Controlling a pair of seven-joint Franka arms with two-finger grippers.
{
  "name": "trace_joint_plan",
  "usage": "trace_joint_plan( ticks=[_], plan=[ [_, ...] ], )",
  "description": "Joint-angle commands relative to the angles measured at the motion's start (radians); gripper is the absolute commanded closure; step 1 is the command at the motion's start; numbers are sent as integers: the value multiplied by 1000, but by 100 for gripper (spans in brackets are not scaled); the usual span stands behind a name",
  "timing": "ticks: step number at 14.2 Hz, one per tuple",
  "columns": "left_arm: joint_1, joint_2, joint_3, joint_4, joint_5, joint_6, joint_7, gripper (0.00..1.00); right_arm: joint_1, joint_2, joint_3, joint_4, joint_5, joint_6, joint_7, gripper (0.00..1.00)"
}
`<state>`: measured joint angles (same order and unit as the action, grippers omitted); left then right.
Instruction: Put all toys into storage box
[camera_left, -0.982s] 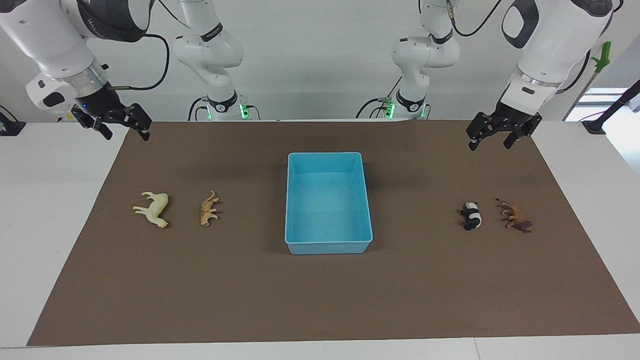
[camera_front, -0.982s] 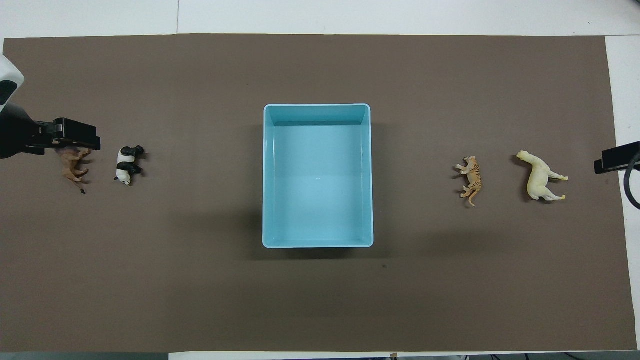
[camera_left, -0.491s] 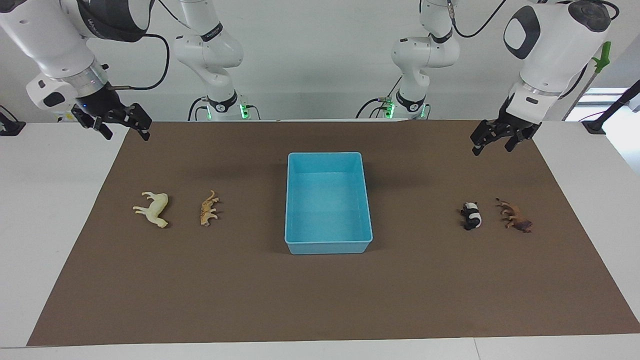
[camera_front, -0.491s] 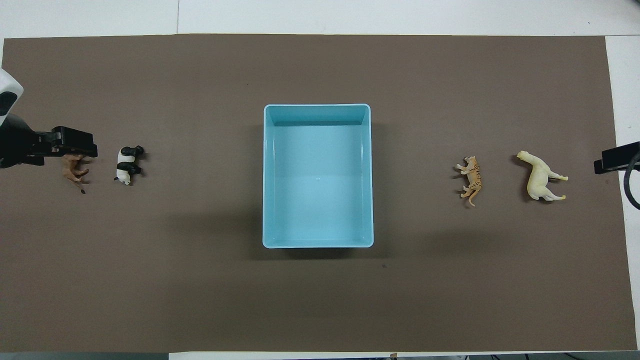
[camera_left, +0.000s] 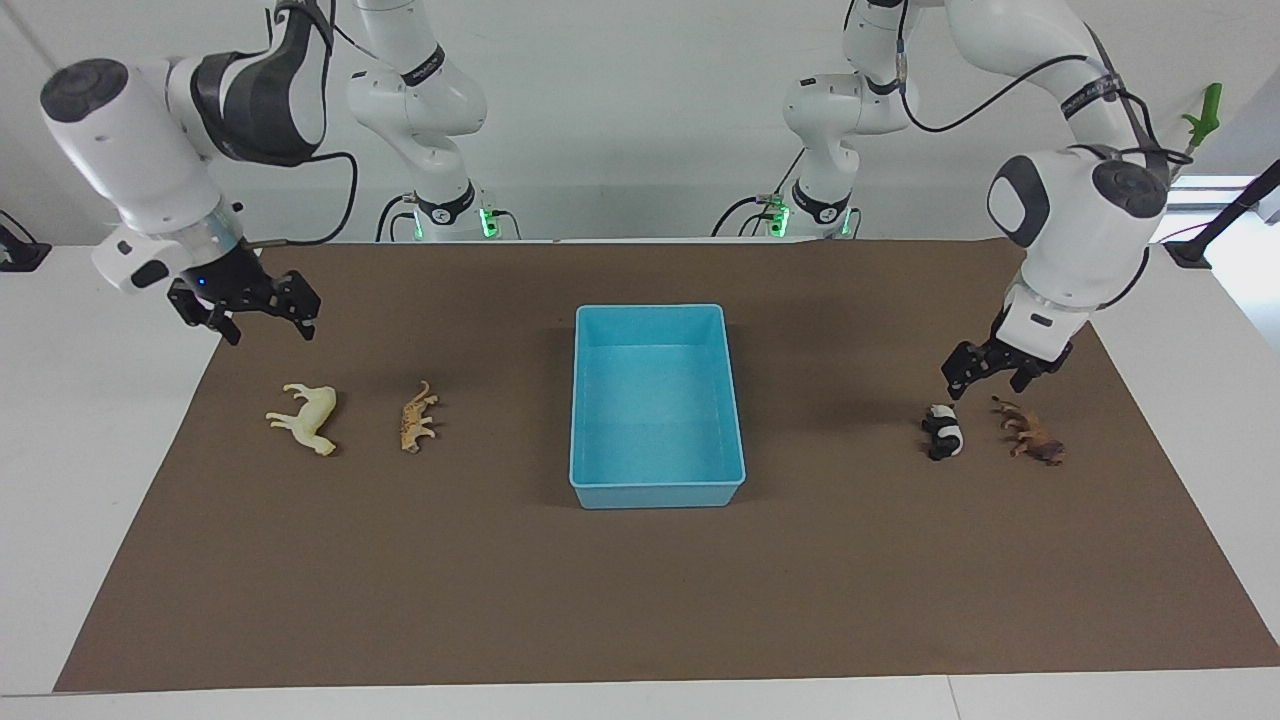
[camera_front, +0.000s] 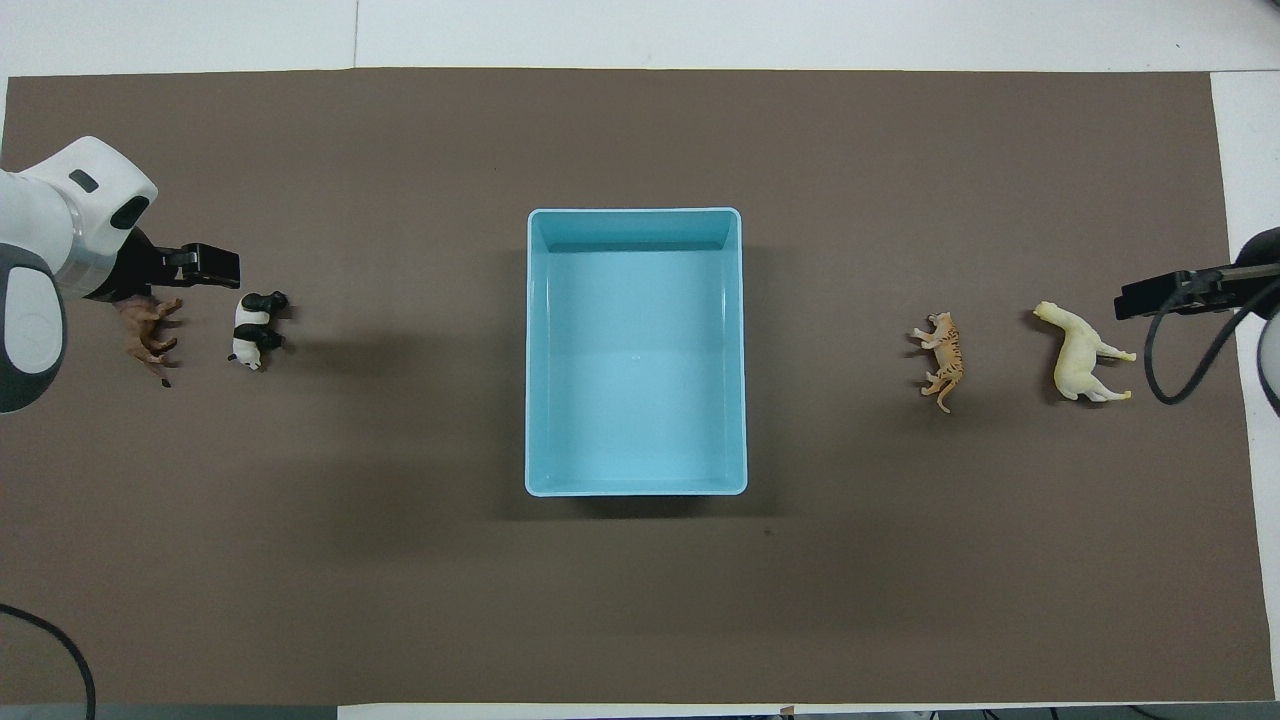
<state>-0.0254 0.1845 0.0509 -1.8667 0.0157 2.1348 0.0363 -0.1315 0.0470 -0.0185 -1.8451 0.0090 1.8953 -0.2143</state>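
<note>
The left gripper (camera_left: 988, 377) is seen well above the mat near the panda (camera_left: 942, 431) and the lion (camera_left: 1033, 435), its jaws spread wide and holding nothing. The right gripper (camera_left: 262, 319) hangs above the brown mat (camera_left: 640, 600) beside the horse (camera_left: 305, 418), jaws likewise wide and empty. In the overhead view only one black finger of each gripper is shown clearly, the left gripper (camera_front: 190, 268) partly covering the lion (camera_front: 145, 330) and the right gripper (camera_front: 1180, 292) cut off at the frame's edge; the open jaws are read from the facing view alone. All four toys are laid on their sides on the surface, outside the storage box (camera_left: 655, 490). The horse (camera_front: 1078, 352) is cream, the tiger (camera_left: 417, 417) orange with dark stripes better made out overhead (camera_front: 941, 360), the panda (camera_front: 256, 328) black and white, the lion brown with fine detail hard to make out. The storage box (camera_front: 636, 488), light blue with low walls and a rimmed edge, is set at the middle of the mat and is seen empty in both views. The tiger and horse are placed toward the right arm's end, the panda and lion toward the left arm's end, each pair well apart from the box.
</note>
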Motion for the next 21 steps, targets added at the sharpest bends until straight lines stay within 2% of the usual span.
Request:
trace_joint_plan(
  ticks=[1, 3, 4, 6, 10, 13, 15, 16, 17, 20, 21],
  plan=[
    [54, 22, -6, -69, 17, 124, 82, 0, -10, 89, 6, -21, 11, 92, -77, 0],
    [55, 97, -6, -66, 17, 197, 82, 0, -19, 96, 5, -122, 11, 207, -140, 0],
    [51, 113, -6, -69, 17, 203, 82, 0, -29, 97, 5, -165, 11, 255, -163, 0],
    [45, 113, -8, -78, 15, 182, 80, 0, -37, 91, 3, -212, 11, 265, -165, 0],
    [42, 116, -8, -126, 15, 223, 77, 0, -66, 83, 0, -229, 11, 209, 45, 0],
    [42, 119, -8, -173, 15, 306, 73, 0, -66, 88, 0, -247, 6, 229, 145, 0],
    [42, 119, -9, -170, 12, 303, 70, 0, -68, 112, 0, -256, -3, 284, 155, 0],
    [41, 121, -9, -172, 6, 303, 64, 10, -69, 122, 0, -263, -4, 301, 156, 0],
    [41, 119, -9, -175, 3, 303, 60, 10, -69, 132, -1, -263, -7, 324, 155, 0],
    [41, 119, -9, -175, 3, 301, 60, 6, -92, 155, -1, -264, -12, 346, 147, 0],
    [41, 118, -9, -178, 3, 298, 60, 0, -102, 162, -1, -267, -12, 353, 142, 0]
  ],
)
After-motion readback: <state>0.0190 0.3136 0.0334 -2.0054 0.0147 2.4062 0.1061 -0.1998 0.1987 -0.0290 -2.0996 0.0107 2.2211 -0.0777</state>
